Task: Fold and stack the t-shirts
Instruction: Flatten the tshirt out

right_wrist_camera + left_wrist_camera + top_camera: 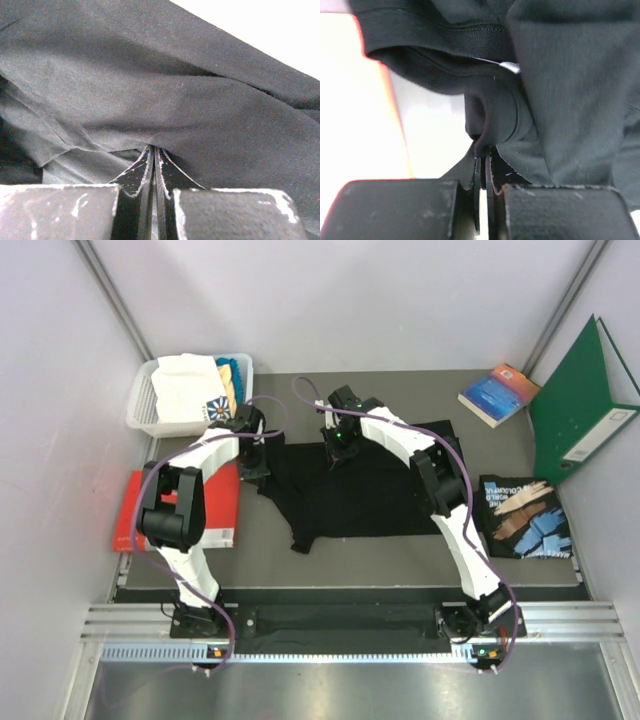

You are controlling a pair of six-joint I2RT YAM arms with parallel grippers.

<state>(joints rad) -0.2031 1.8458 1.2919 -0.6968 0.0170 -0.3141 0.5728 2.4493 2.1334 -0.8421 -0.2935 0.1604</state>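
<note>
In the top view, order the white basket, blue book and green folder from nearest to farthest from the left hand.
1. White basket, far left, just beyond the left hand.
2. Blue book, far right of the table.
3. Green folder, against the right wall.

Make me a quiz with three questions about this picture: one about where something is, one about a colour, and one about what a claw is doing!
1. Where is the basket?
A. at the far left corner of the table
B. at the near right corner
C. in the middle

2. What colour is the shirt spread out between the arms?
A. white
B. teal
C. black

3. What is the left claw doing?
A. wide open in the air
B. shut on the shirt
C. shut on nothing

Answers:
1 A, the top view shows it by the far left wall.
2 C, the cloth is black in every view.
3 B, the left wrist view shows cloth pinched in the closed claw.
</note>
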